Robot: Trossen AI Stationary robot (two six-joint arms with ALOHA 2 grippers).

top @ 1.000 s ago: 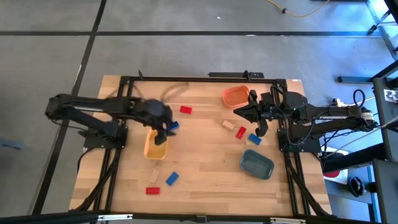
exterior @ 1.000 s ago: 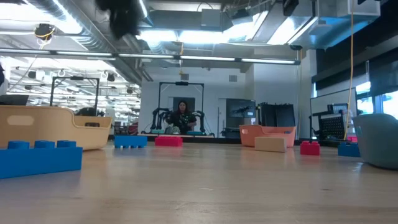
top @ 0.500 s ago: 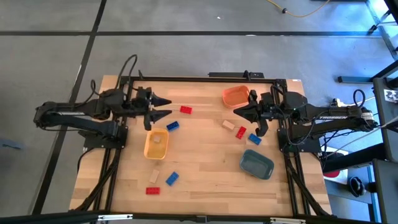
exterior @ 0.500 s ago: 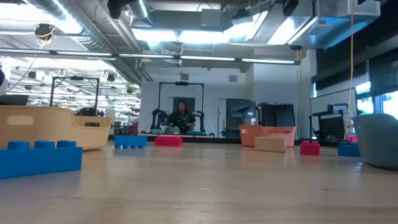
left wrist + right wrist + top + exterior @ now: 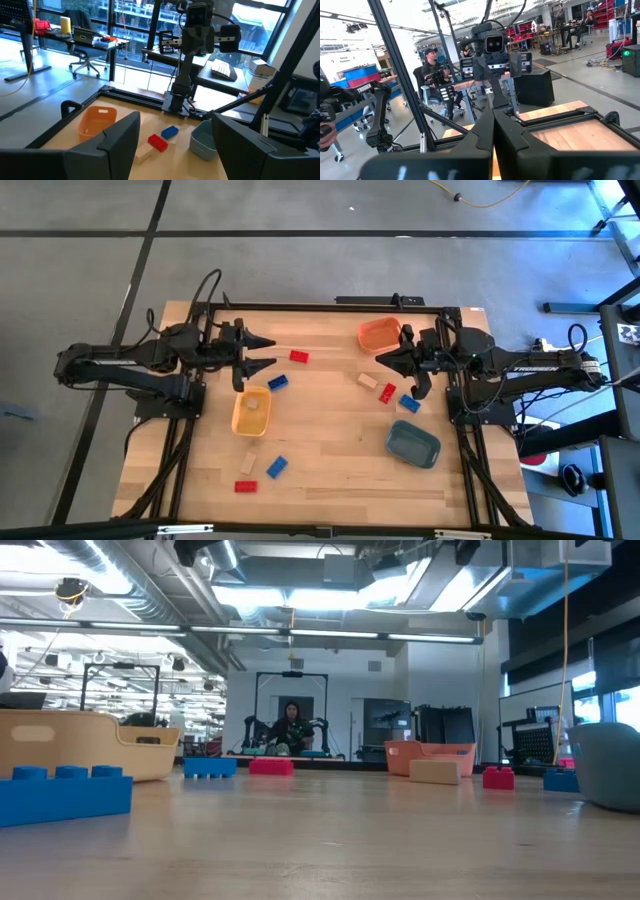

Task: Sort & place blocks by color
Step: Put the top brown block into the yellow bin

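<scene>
Small red, blue and beige blocks lie flat on the wooden table. One beige block (image 5: 254, 406) lies in the yellow tray (image 5: 240, 423). A red block (image 5: 298, 357) and a blue block (image 5: 278, 382) sit near my left gripper (image 5: 272, 352), which stands open and level above the table's far left, holding nothing. By the right side lie a beige block (image 5: 367, 381), a red block (image 5: 387, 392) and a blue block (image 5: 409, 403). My right gripper (image 5: 380, 359) hovers shut and empty beside the orange tray (image 5: 379, 334).
A slate-blue tray (image 5: 413, 443) sits near the right front. A beige block (image 5: 249, 464), a blue block (image 5: 276, 467) and a red block (image 5: 245, 487) lie near the left front. The low view shows a blue block (image 5: 65, 798) close up. People sit in the room beyond.
My left gripper has drawn back from over the yellow tray toward the table's far left, rising and tipping from pointing down to level. A beige block now shows in the tray where the gripper had covered it. For the last half second it has kept still.
</scene>
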